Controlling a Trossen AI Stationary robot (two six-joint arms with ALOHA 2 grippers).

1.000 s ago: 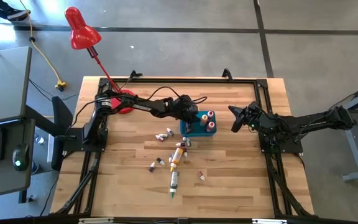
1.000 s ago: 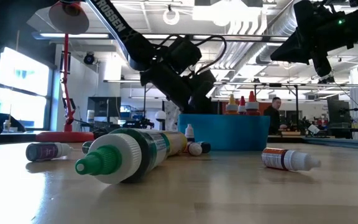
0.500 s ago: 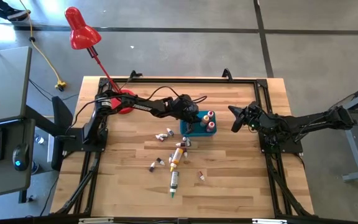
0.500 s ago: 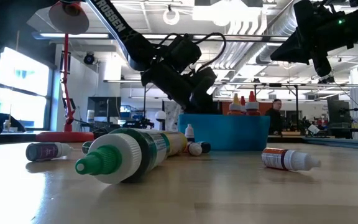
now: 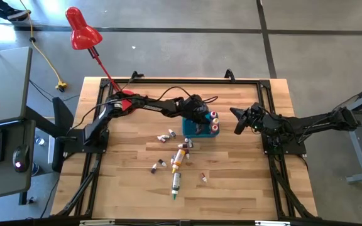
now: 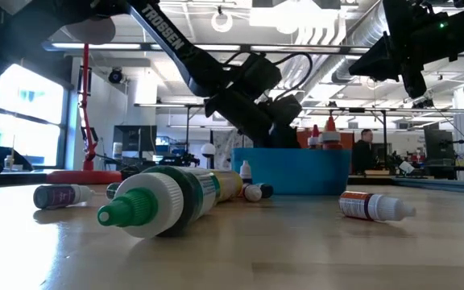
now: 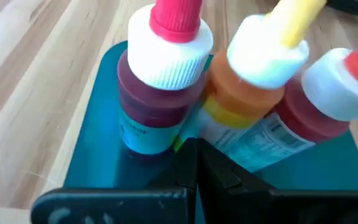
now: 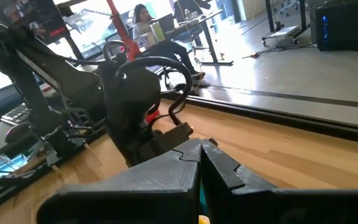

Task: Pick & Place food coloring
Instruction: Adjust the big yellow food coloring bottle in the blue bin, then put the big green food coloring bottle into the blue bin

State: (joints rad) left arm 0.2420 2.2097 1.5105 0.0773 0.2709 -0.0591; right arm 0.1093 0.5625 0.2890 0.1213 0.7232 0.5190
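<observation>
While most of the food coloring still lies loose, three bottles already stand in the blue bin [image 5: 200, 130] just right of centre in the high view: a red-capped bottle [image 7: 160, 81], an orange bottle with a yellow tip [image 7: 253, 74] and a second red-tipped one [image 7: 328, 93], leaning against one another in a tight cluster. Below the bin in that view the rest is strewn down the middle of the desk [image 5: 124, 182]: a yellow-orange tube [image 5: 178, 157], a long green-tipped tube [image 5: 176, 183], some tiny pale bottles [image 5: 166, 135] to the left, and one small bottle [image 5: 203, 177] off by itself lower right.

Right over the bin sits the left gripper [image 5: 198, 113], its fingers [image 7: 194, 168] pressed together with nothing between them, their tips close against the standing bottles. I'd judge it is pushing them toward the bin's right end. To do the next pick well it should lift clear first, so as not to topple the cluster, then spread the fingers and come down across a lying tube's body rather than along it. The green-tipped tube lies close to its neighbours but looks the easiest.

At the right of the high view the right gripper [image 5: 239, 120] waits above the desk, fingers likewise pressed together and empty. A red lamp [image 5: 80, 30] stands at the upper left.
</observation>
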